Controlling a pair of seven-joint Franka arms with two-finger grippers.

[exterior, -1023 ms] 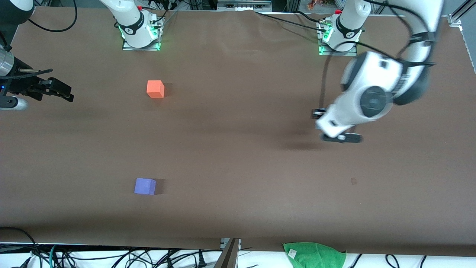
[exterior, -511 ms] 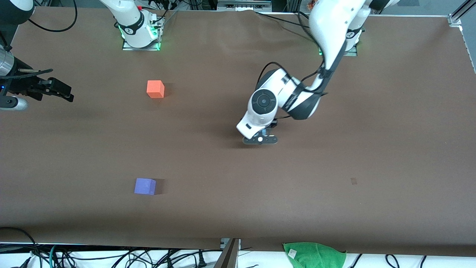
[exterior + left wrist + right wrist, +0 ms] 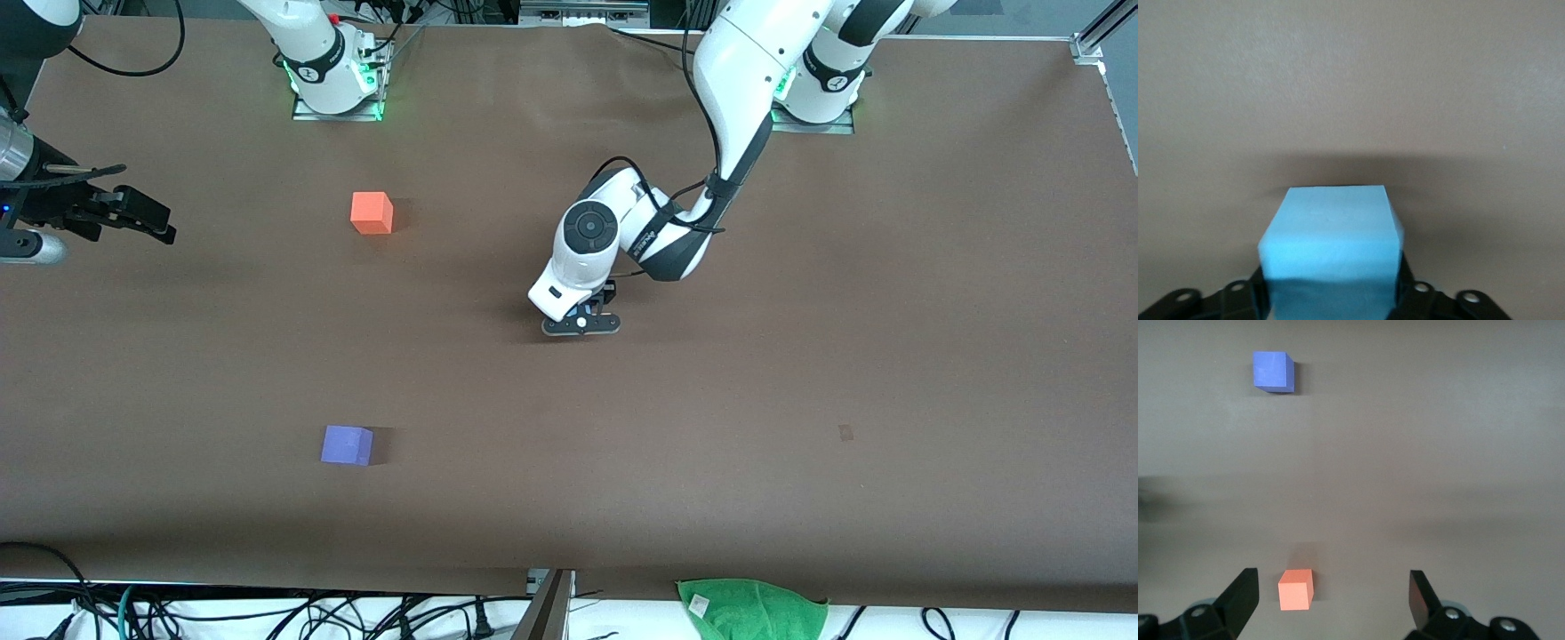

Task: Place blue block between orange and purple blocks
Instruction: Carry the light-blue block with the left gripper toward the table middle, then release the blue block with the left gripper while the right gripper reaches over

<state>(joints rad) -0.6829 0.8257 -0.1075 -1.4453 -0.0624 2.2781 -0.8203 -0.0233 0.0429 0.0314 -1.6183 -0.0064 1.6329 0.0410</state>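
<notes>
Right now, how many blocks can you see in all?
3. The orange block sits on the table toward the right arm's end; the purple block lies nearer the front camera; the blue block is held in the left gripper over mid-table.

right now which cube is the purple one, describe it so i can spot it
Start at the brown table, toward the right arm's end. Two cubes sit there apart; the purple block is the one nearer the front camera. The orange block lies farther off, and the sky-blue block is held in the left gripper.

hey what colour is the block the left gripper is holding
Light sky blue. The blue block shows best in the left wrist view, clamped in the left gripper.
</notes>
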